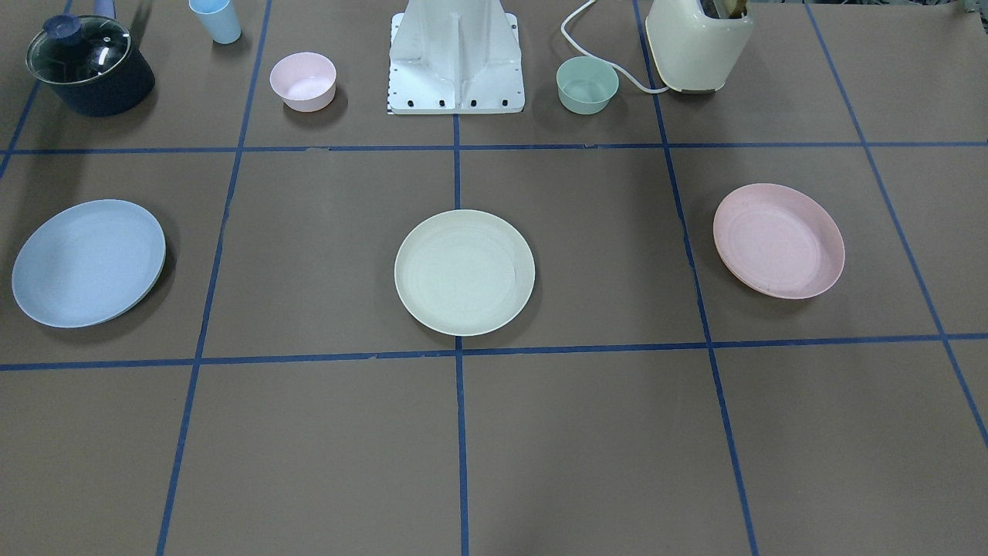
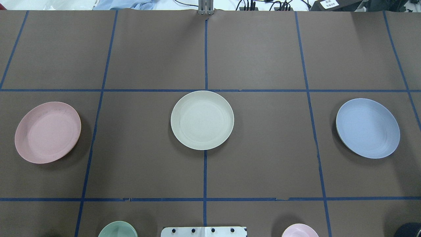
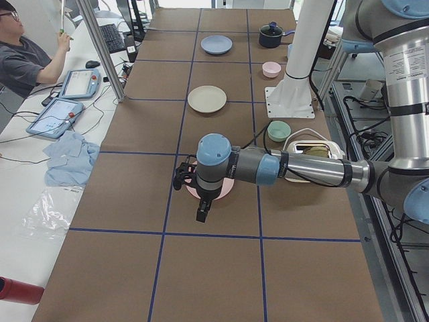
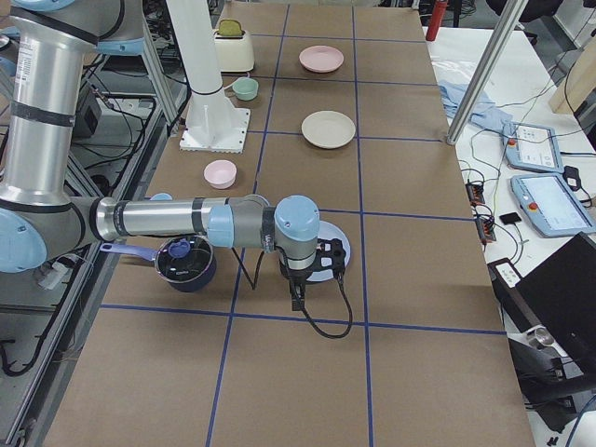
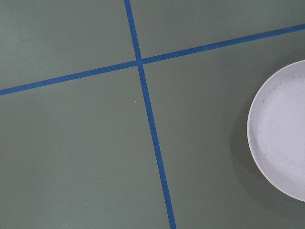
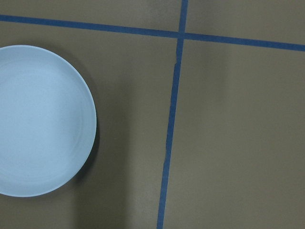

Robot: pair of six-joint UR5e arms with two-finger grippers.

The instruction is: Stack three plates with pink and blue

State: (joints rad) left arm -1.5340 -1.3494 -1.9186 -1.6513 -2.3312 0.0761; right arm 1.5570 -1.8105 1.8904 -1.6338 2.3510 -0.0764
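Three plates lie apart in a row on the brown table. The pale pink plate (image 1: 778, 240) (image 2: 48, 132) is on my left, the cream plate (image 1: 464, 272) (image 2: 202, 119) in the middle, the pale blue plate (image 1: 89, 262) (image 2: 367, 128) on my right. My left gripper (image 3: 181, 178) hangs above the pink plate (image 3: 226, 190), which shows at the left wrist view's right edge (image 5: 281, 138). My right gripper (image 4: 331, 255) hangs above the blue plate (image 4: 341, 249), which also shows in the right wrist view (image 6: 40, 119). I cannot tell whether either gripper is open or shut.
Near the robot base (image 1: 457, 58) stand a small pink bowl (image 1: 302, 81), a small green bowl (image 1: 587, 85), a cream toaster (image 1: 698, 42), a dark lidded pot (image 1: 89, 66) and a blue cup (image 1: 216, 19). Blue tape lines mark a grid on the table.
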